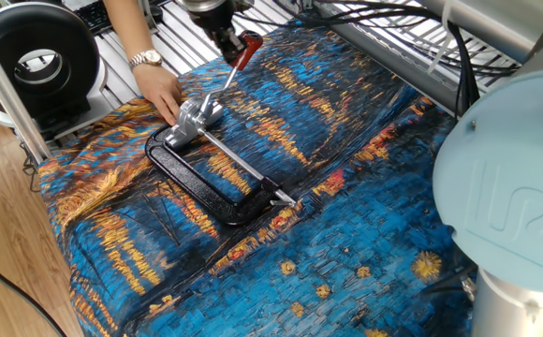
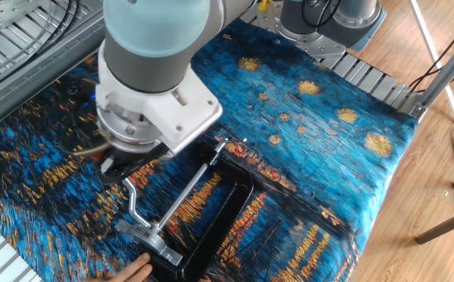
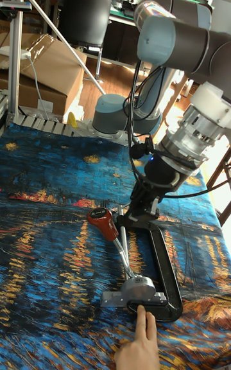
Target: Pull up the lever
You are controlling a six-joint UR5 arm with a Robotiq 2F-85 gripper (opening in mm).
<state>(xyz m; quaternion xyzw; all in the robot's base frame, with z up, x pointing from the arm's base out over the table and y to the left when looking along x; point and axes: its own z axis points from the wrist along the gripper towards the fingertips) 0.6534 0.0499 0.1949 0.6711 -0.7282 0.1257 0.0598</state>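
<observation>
The lever (image 1: 248, 45) is a slim silver bar with a red-orange sleeve, hinged on the silver head of a black clamp (image 1: 197, 192) that lies on the blue cloth. It stands tilted up and away from the clamp. My gripper (image 1: 229, 42) is at the sleeve, shut beside it. In the tall fixed view the gripper (image 3: 128, 219) sits right beside the red sleeve of the lever (image 3: 102, 222). In the other fixed view my wrist hides the sleeve, and only the lever's bare bar (image 2: 132, 205) shows.
A person's hand (image 1: 162, 92) presses on the clamp's silver head. A long thin rod (image 1: 243, 167) runs across the clamp frame. A black round device (image 1: 33, 61) stands at the far left. The arm's pale blue joint fills the right side.
</observation>
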